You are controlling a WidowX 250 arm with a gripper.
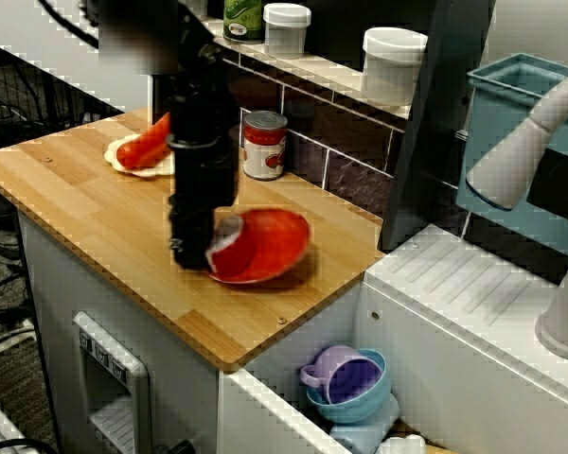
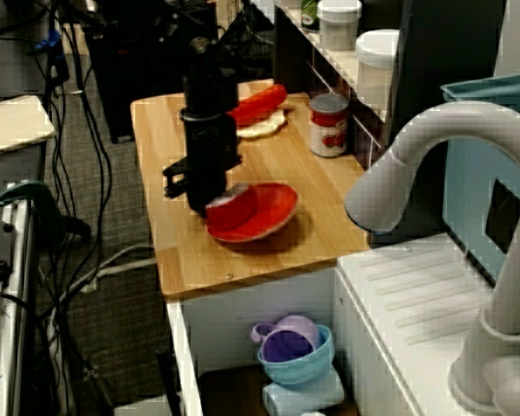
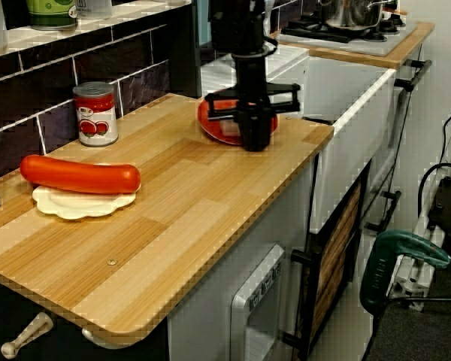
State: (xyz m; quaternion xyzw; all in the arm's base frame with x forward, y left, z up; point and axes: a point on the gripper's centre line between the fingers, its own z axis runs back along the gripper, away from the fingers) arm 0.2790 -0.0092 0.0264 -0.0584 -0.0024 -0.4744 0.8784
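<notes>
The black hand (image 1: 201, 248) points straight down at the wooden worktop (image 1: 95, 208), fingers seemingly at the red-and-white item on the shallow red plastic plate (image 1: 273, 248); the plate lies tipped, stretching from the hand toward the white sink unit (image 1: 473, 284).

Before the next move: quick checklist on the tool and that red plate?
1. Tool at the rim of the red plate: ok.
2. Jaws shut on the rim: cannot tell, no view shows them plainly.
3. Plate lying flat: not ok, the rim away from the tool looks raised.
4. Plate wholly over the wooden counter: ok.
5. Tomato can apart from the plate: ok.
6. Sausage apart from the plate: ok.
</notes>
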